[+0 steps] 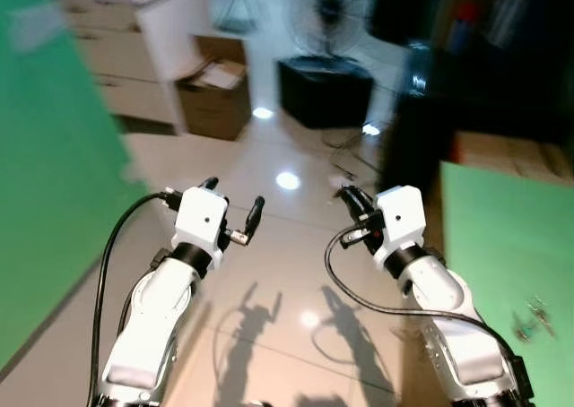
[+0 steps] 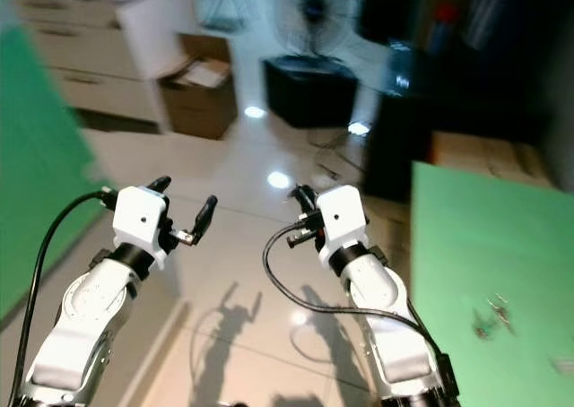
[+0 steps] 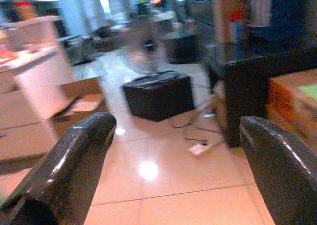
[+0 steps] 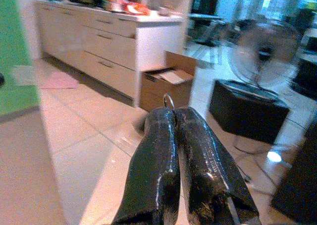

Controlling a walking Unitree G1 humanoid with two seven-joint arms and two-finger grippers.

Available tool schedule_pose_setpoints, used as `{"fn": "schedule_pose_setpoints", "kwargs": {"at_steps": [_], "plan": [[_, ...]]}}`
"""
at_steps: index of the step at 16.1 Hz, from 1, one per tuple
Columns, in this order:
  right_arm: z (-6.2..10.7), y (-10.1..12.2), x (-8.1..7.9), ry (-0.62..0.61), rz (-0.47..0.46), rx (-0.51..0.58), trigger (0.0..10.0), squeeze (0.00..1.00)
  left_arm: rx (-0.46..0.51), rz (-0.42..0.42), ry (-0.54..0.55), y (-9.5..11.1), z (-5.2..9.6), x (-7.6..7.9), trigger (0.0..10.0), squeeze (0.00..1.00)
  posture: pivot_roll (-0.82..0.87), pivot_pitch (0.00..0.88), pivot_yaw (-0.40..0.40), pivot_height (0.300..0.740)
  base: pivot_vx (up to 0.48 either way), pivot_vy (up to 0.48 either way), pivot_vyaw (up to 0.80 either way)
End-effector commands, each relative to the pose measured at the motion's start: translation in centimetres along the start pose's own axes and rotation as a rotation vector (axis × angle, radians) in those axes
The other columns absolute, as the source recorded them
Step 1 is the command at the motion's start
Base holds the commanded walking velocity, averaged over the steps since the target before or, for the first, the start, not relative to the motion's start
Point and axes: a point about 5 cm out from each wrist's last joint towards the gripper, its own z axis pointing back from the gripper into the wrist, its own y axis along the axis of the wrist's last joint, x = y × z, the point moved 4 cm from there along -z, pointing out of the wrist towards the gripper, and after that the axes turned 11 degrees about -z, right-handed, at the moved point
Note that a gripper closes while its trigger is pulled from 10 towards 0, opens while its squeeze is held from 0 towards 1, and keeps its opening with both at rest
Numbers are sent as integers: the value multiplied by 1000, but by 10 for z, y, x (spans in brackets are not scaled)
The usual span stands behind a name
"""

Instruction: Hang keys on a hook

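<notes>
My right gripper (image 1: 348, 194) is held out at chest height over the tiled floor. It is shut, and a thin metal key ring (image 4: 169, 101) pokes out past its fingertips (image 4: 161, 118). The rest of what it holds is hidden between the fingers. My left gripper (image 1: 235, 194) is raised level with it on the left, open, with nothing between its fingers (image 3: 84, 150). Small metal hooks are on the green surface (image 1: 511, 237) to my right, apart from both grippers.
A green surface (image 1: 45, 156) stands close on my left. Ahead are white drawers (image 1: 117, 57), an open cardboard box (image 1: 215, 93), a black box (image 1: 325, 89) with a fan (image 1: 327, 12) on it, floor cables (image 1: 345, 156) and a dark cabinet (image 1: 484, 84).
</notes>
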Motion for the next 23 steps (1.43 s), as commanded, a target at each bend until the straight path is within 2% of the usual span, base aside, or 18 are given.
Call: {"fn": "schedule_pose_setpoints", "kwargs": {"at_steps": [1, 3, 6, 9, 11, 14, 19, 23], "plan": [[0, 1, 5, -16, -9, -1, 10000, 0, -1, -27, 4, 2, -2, -1, 10000, 0, -36, 0, 61, 740, 0, 0, 800], [0, 2, 7, -34, -14, 13, 10000, 0, 7, -57, 13, 4, -6, -2, 10000, 0, -43, 0, 68, 740, 0, 0, 800], [-1, 4, 4, -30, -16, 24, 10000, 0, 13, -37, 19, 7, -10, -3, 10000, 0, -53, 0, 83, 740, 0, 0, 800], [1, 1, 7, -39, -20, 25, 10000, 0, 20, -62, 13, 8, -13, -3, 10000, 0, -38, 0, 90, 740, 0, 0, 800], [-3, 2, 4, -27, -30, 29, 10000, 0, 31, -88, 12, 9, -12, -7, 10000, 0, -29, 0, 88, 740, 0, 0, 800], [-5, 3, -1, -4, -28, 31, 10000, 0, 11, -64, 46, 5, -10, -11, 10000, 0, -33, 0, 92, 740, 0, 0, 800], [-5, 5, -7, 60, -33, 31, 10000, 0, 27, -79, 46, 7, -10, -7, 10000, 0, -37, 0, 84, 740, 0, 0, 800], [-5, 8, -9, 64, -57, 51, 10000, 0, 16, -93, 100, 6, -11, -16, 10000, 0, -29, 0, 76, 740, 0, 0, 800]]}}
